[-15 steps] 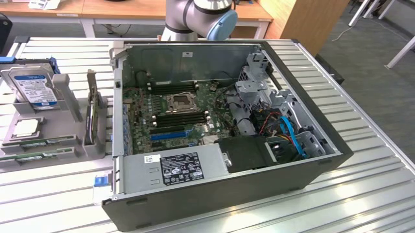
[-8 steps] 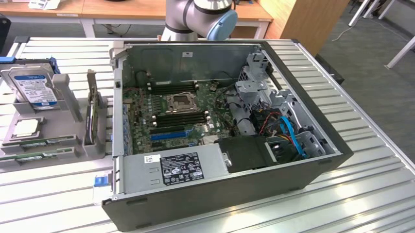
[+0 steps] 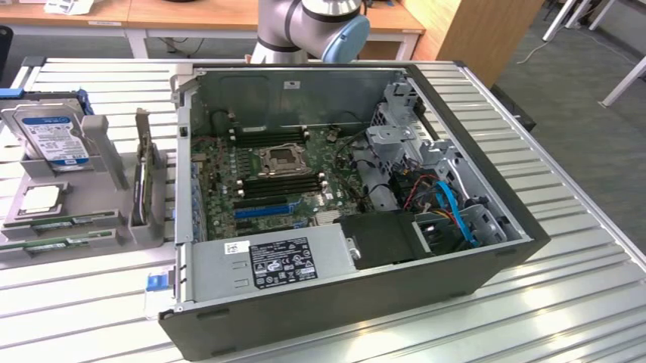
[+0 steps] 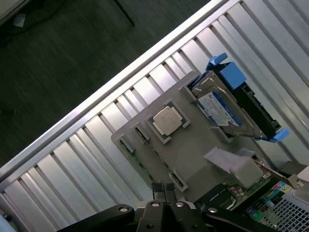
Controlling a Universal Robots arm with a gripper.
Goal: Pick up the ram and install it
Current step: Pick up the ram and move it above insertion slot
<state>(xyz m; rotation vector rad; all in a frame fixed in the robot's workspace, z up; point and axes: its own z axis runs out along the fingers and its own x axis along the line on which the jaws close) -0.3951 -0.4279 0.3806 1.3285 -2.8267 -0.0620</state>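
Black gripper (image 4: 163, 189) closed & empty (nr ram (image 4: 140, 162)).

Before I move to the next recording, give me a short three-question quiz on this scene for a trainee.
1. True or false: the ram sticks are in the gray holder, outside the computer case.
2. Which stands upright in the holder? A the ram sticks; B the hard drive; C both.
3. In the exterior view, on which side of the case does the holder sit?
Key: 1 true; 2 C; 3 the left.
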